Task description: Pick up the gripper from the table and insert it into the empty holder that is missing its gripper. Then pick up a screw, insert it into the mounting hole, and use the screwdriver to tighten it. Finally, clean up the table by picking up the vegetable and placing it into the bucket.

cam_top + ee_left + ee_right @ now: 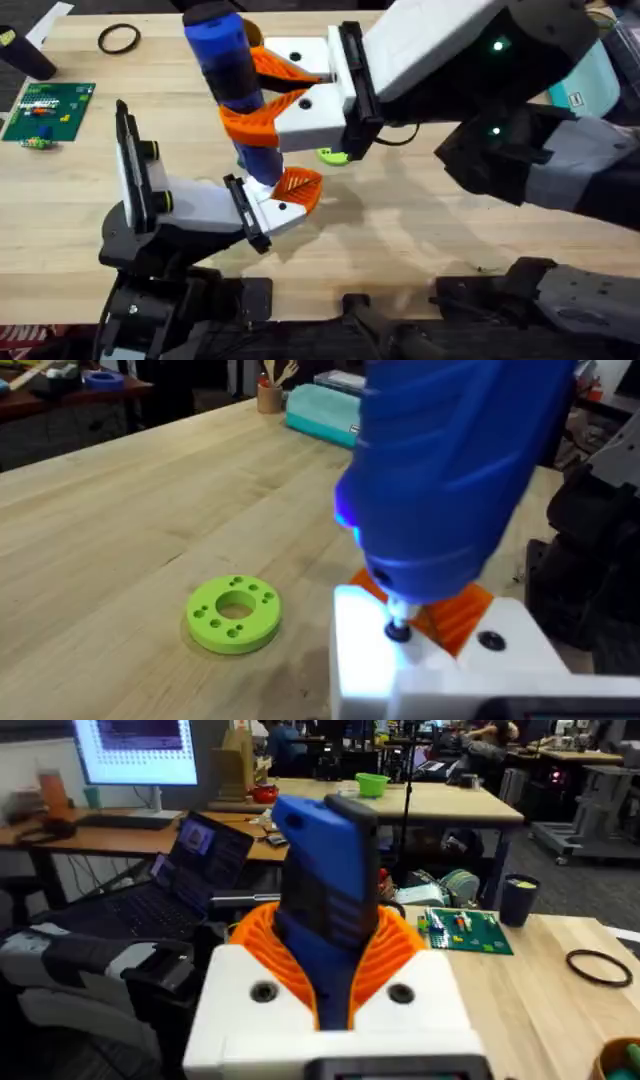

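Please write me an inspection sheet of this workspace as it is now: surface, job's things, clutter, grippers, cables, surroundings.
Surface: wooden table, no spill seen.
Job's things: blue screwdriver upright, its bit on the white holder; orange finger seated at the holder; green disc with holes lying flat on the table, not yet cleared.
Clutter: green circuit board, black ring, teal box.
Grippers: right gripper shut on the screwdriver.
Cables: thin dark cable below the right arm.
Surroundings: laptop, monitor, other desks behind.
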Controlling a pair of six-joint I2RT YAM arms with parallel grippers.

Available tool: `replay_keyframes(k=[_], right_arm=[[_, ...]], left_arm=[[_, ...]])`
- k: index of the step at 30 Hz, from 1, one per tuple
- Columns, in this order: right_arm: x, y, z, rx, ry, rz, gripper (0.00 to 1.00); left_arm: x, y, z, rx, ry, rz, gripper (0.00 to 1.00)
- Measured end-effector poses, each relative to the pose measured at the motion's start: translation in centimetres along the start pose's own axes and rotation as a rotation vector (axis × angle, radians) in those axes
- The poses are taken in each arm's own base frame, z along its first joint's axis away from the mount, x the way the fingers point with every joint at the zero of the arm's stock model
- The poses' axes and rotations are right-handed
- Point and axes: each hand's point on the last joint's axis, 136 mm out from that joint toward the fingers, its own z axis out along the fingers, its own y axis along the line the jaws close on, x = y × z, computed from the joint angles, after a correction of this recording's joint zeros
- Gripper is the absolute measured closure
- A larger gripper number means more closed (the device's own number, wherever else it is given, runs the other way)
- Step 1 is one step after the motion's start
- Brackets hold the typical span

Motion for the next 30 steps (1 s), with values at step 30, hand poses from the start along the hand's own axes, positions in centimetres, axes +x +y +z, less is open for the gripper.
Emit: replay_keyframes(k=[30], right_arm=[[-6.5, -1.5, -0.6, 0.015, 0.171, -0.039, 0.899]], left_arm=[[0.0, 0.0, 0.0, 0.0, 0.0, 0.0, 0.99]])
